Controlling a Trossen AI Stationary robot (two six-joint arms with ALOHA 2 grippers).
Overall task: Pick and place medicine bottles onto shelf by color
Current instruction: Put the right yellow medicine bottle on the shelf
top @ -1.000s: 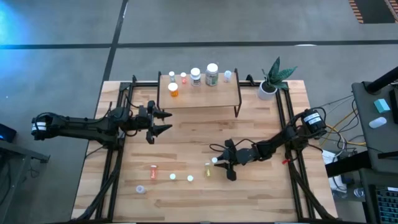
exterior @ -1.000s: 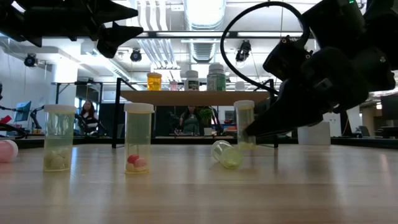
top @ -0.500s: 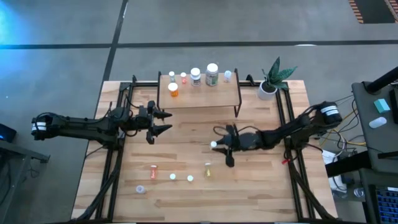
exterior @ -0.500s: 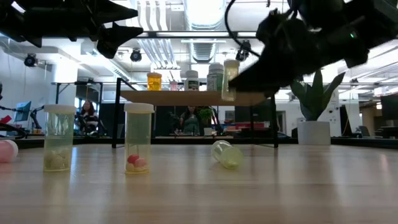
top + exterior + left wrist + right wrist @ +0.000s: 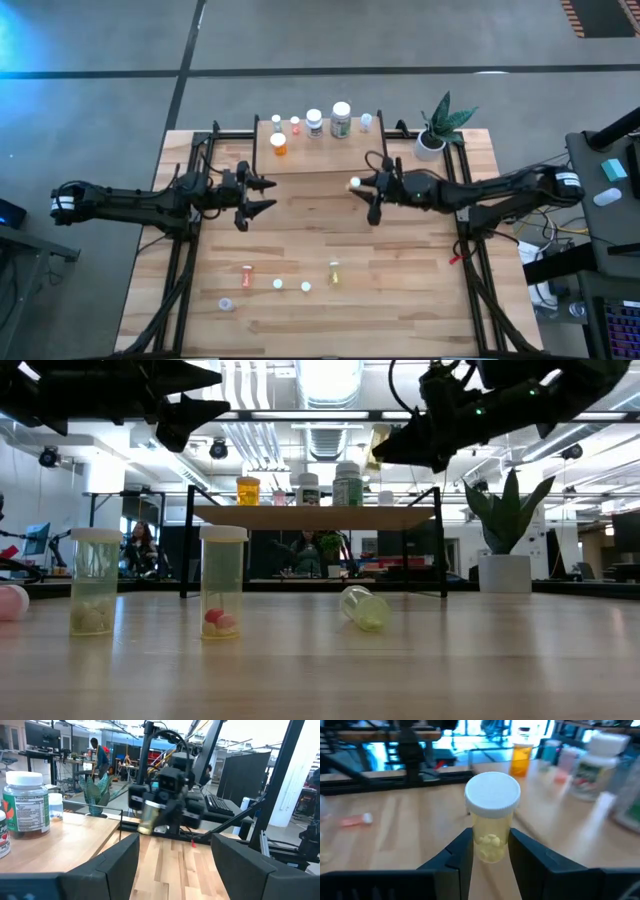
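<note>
Counts on table

6 small white-capped cylindrical bottles on the low light-wood shelf (image 5: 318, 155), 5 on the plank tabletop (image 5: 400, 290), 1 yellow-tinted bottle (image 5: 491, 817) between right gripper (image 5: 489, 851) fingers.

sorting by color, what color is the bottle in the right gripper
Pale yellow bottle with a white cap, clearest in the right wrist view.
</note>
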